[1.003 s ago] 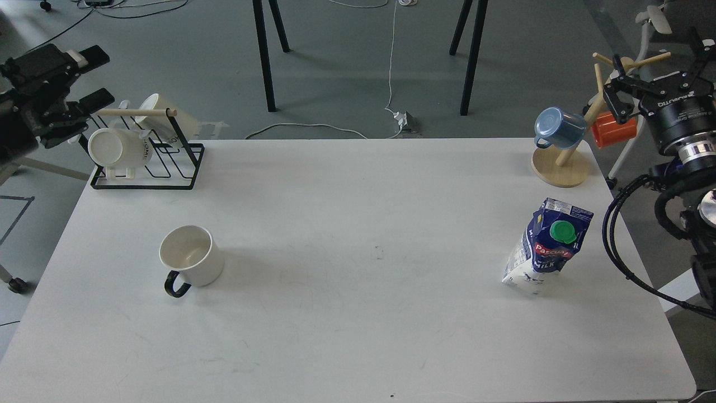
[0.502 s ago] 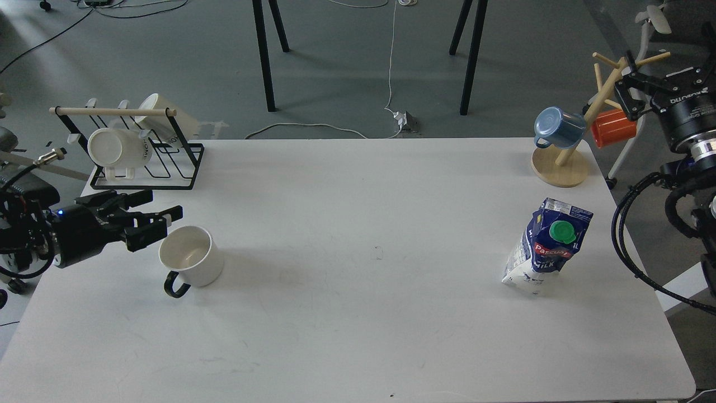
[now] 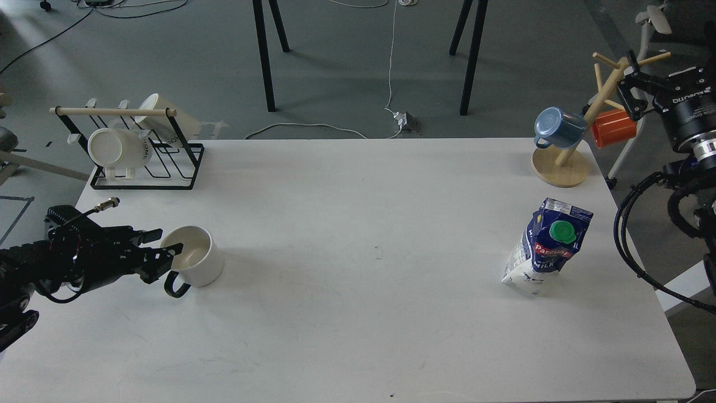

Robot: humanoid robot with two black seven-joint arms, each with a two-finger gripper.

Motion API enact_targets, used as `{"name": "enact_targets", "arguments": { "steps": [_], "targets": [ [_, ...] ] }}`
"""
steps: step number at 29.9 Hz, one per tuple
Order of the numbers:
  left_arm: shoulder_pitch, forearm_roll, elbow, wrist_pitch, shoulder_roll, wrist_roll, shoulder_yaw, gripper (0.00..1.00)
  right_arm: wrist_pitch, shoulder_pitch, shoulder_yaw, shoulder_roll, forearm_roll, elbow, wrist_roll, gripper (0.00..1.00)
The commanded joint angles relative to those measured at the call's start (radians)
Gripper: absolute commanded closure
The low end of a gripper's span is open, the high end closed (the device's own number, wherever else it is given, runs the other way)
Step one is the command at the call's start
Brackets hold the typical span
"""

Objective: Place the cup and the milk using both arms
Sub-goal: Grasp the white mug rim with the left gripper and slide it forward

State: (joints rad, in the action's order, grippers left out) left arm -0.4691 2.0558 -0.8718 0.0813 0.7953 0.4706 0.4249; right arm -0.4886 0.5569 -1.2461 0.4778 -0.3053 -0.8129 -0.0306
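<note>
The cup (image 3: 193, 262) stands upright on the desk (image 3: 358, 313) at its left side, with the left gripper (image 3: 162, 246) at its left rim, fingers spread narrowly. The milk (image 3: 547, 246) stands far right, well apart from the right gripper (image 3: 632, 89), whose opening I cannot tell.

L hand (image 3: 162, 249) dropped from up by rack at table's far-left corner to table level near left edge; fingers now open at cup (image 3: 192, 262) rim. R hand (image 3: 632, 92) shifted slightly beyond far-right corner.
</note>
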Motion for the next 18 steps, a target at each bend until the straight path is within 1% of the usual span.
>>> {"name": "enact_targets", "arguments": {
  "steps": [1,3,6,9,10,12,16,18],
  "targets": [
    [0.001,0.010,0.004,0.000,-0.002,0.005,0.000,0.87,0.000,0.000,0.001,0.001,0.000,0.001,0.000,0.02],
    [-0.003,0.010,0.002,0.000,-0.001,0.005,0.000,0.90,0.000,0.000,0.001,0.001,0.000,0.001,0.000,0.02],
    [-0.008,0.010,-0.002,-0.003,-0.001,0.006,0.000,0.90,0.000,0.000,0.001,0.001,0.000,0.001,0.000,0.02],
    [-0.011,0.010,-0.051,-0.018,-0.001,0.011,0.002,0.93,0.000,-0.002,0.002,0.001,0.000,0.005,0.000,0.02],
    [-0.019,0.010,-0.082,-0.041,-0.001,0.011,0.003,0.93,0.000,-0.002,0.002,0.001,0.000,0.006,0.000,0.02],
    [-0.061,0.010,-0.139,-0.122,-0.001,0.010,0.003,0.93,0.000,-0.002,0.002,0.001,0.000,0.006,0.000,0.02],
    [-0.173,0.010,-0.243,-0.276,-0.004,0.006,0.005,0.93,0.000,0.000,0.001,0.001,0.002,0.003,0.000,0.02],
    [-0.245,0.010,-0.304,-0.354,-0.034,0.000,0.003,0.93,0.000,0.006,0.001,0.002,0.002,0.003,0.000,0.02]
  ]
}}
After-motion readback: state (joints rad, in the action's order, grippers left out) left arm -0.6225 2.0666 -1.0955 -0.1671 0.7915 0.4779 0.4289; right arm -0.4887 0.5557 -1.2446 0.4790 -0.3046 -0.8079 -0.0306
